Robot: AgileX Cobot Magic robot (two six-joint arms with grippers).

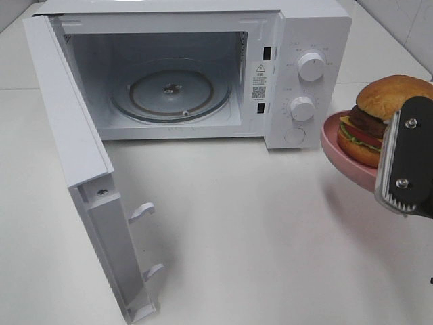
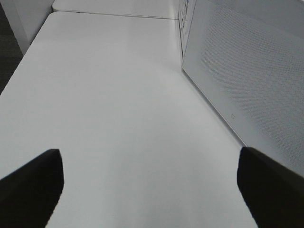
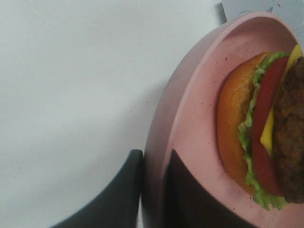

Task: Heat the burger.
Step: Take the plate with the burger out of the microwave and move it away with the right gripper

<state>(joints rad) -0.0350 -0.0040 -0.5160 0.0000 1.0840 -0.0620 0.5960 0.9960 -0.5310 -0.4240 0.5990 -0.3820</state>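
The burger (image 1: pixel 379 112), with a golden bun, dark patty, cheese, tomato and lettuce, sits on a pink plate (image 1: pixel 338 152) at the far right, beside the microwave's control panel. My right gripper (image 1: pixel 400 169) is shut on the plate's rim and holds it above the table. In the right wrist view the fingers pinch the rim (image 3: pixel 154 199) with the burger (image 3: pixel 266 128) on the plate (image 3: pixel 199 95). My left gripper (image 2: pixel 149 190) is open and empty, low over the table beside the microwave door (image 2: pixel 247 71); it does not show in the exterior high view.
The white microwave (image 1: pixel 311 27) stands at the back with its door (image 1: pixel 74 149) swung fully open to the left. Its glass turntable (image 1: pixel 169 91) is bare. Two knobs (image 1: pixel 310 66) sit on the right panel. The white table (image 1: pixel 257 244) spreads in front.
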